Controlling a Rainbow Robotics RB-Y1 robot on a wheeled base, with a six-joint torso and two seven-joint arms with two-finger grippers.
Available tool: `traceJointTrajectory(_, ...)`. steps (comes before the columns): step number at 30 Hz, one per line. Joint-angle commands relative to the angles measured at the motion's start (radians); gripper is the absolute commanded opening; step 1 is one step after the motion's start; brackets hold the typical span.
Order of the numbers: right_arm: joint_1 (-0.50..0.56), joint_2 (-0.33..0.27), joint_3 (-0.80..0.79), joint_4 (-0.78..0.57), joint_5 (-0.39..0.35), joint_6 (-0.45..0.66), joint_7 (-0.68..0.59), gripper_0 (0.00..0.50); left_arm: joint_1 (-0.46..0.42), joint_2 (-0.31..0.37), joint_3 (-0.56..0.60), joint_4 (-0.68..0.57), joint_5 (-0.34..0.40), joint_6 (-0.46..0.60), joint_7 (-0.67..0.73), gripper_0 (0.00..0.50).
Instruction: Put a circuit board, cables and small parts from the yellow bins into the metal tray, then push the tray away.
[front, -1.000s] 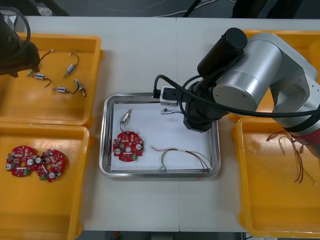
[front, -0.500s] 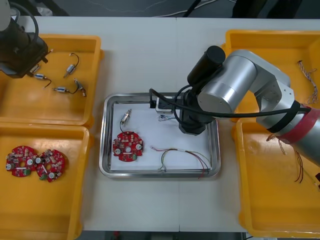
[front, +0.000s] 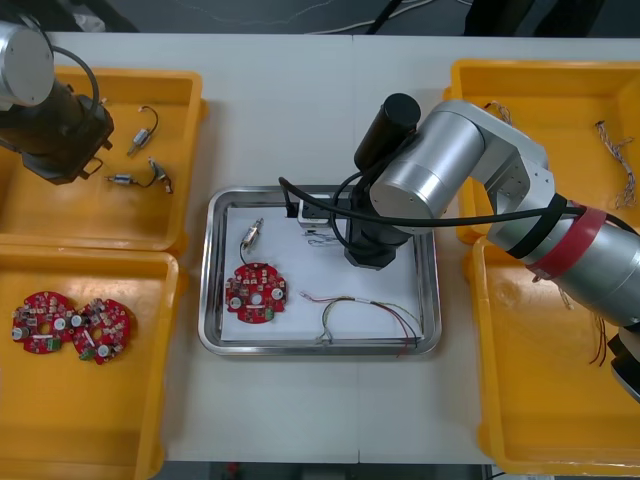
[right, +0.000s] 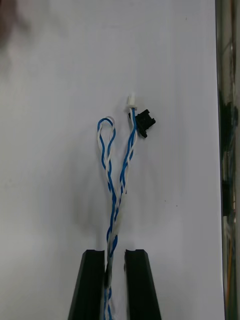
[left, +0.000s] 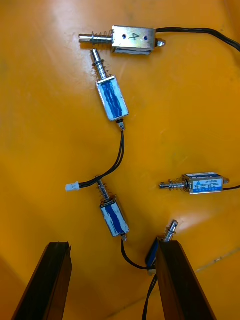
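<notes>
The light table, seen from above the arms, carries four yellow bins: two on the left at 10 o'clock and 8 o'clock, two on the right at 2 o'clock and 4 o'clock. The metal tray, white inside, sits at the centre between them.

The right arm reaches across the tray's 1 o'clock corner. There the right gripper is releasing a twisted blue and white cable, whose loop and black connector lie on the white floor ahead of the fingers. The left gripper hovers over the 10 o'clock bin, fingers wide apart above several small metal parts.

Inside the tray, a round red circuit board lies at 8 o'clock, a thin loose cable at 5 o'clock and one small metal part at 10 o'clock. Two more boards rest side by side in the 8 o'clock bin.
</notes>
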Motion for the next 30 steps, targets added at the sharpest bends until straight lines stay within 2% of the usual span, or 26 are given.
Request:
traceJointTrajectory(1,-0.047,0.008,0.015,-0.01,-0.004,-0.009,0.032,0.34,0.009,-0.036,0.042,0.013,-0.043,-0.017,0.054,0.5)
traceJointTrajectory(3,-0.048,-0.001,0.013,-0.014,-0.009,-0.007,0.032,0.396,0.007,-0.042,0.042,0.024,-0.057,-0.026,0.058,0.5)
traceJointTrajectory(5,-0.048,-0.014,0.002,-0.026,-0.016,0.002,0.032,0.43,-0.002,-0.048,0.042,0.053,-0.059,-0.049,0.06,0.5)
traceJointTrajectory(7,-0.048,-0.02,-0.014,-0.034,-0.026,0.02,0.034,0.439,-0.011,-0.054,0.042,0.077,-0.06,-0.066,0.06,0.5)
traceJointTrajectory(22,-0.045,-0.001,-0.287,-0.092,-0.064,0.297,-0.018,0.44,-0.037,-0.106,0.041,0.106,-0.074,-0.077,0.064,0.5)
traceJointTrajectory(30,-0.042,-0.001,-0.436,-0.138,-0.061,0.447,-0.284,0.438,-0.069,-0.117,0.039,0.129,-0.095,-0.066,0.067,0.5)
